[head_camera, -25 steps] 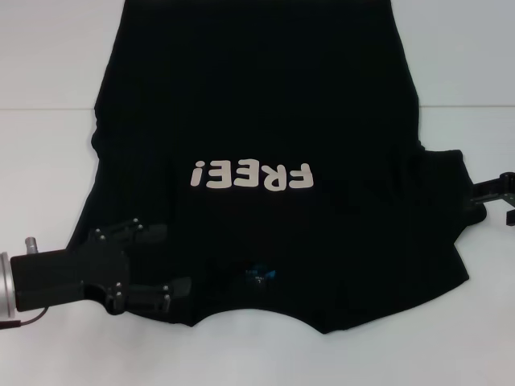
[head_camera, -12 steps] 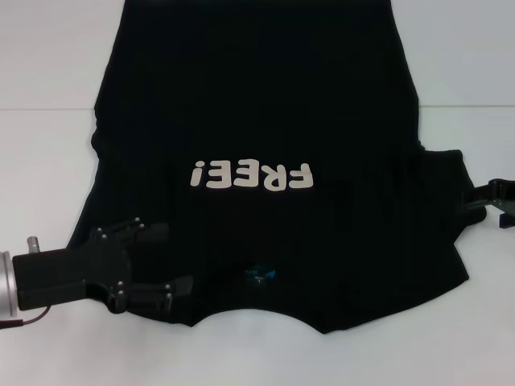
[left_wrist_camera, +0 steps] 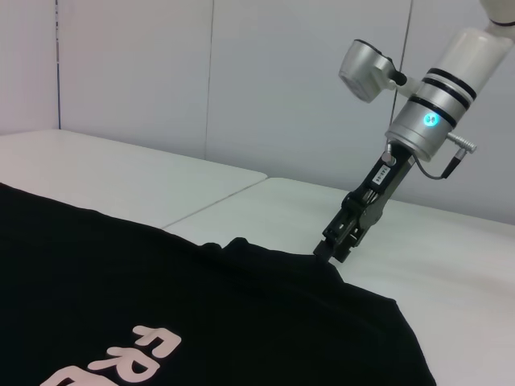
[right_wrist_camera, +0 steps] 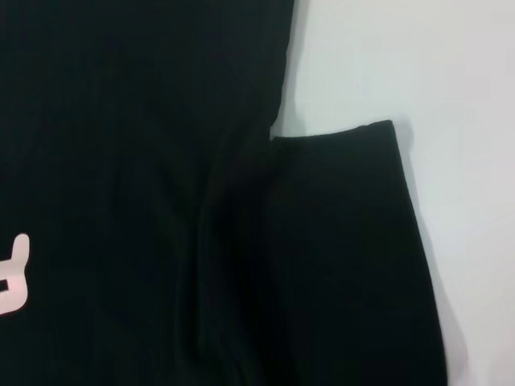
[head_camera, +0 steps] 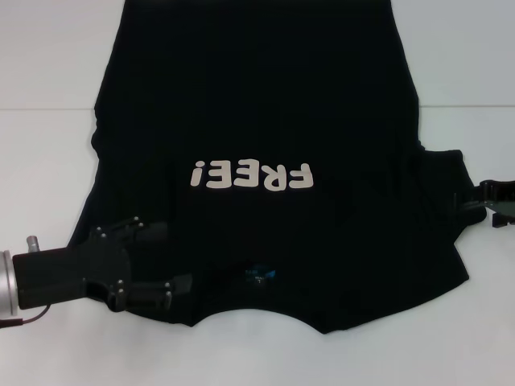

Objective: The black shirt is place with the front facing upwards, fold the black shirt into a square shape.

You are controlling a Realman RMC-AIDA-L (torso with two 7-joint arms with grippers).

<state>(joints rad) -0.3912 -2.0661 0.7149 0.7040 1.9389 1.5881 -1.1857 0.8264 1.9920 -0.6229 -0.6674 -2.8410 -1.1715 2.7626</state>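
Lying face up on the white table (head_camera: 48, 161), the black shirt (head_camera: 257, 112) spreads wide. Left gripper (head_camera: 165, 259) hovers released over its near-left shoulder. Right gripper (head_camera: 471, 199) is open just over the right sleeve edge.

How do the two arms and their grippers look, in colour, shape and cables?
The left gripper is matte black and boxy, with two flat fingers fixed by small silver screws. Behind it is a silver cylindrical wrist with a thin cable. The right gripper is slim and black, on a white and silver arm with black rings, a glowing blue-green light, a thin looping cable, and a grey camera pod.
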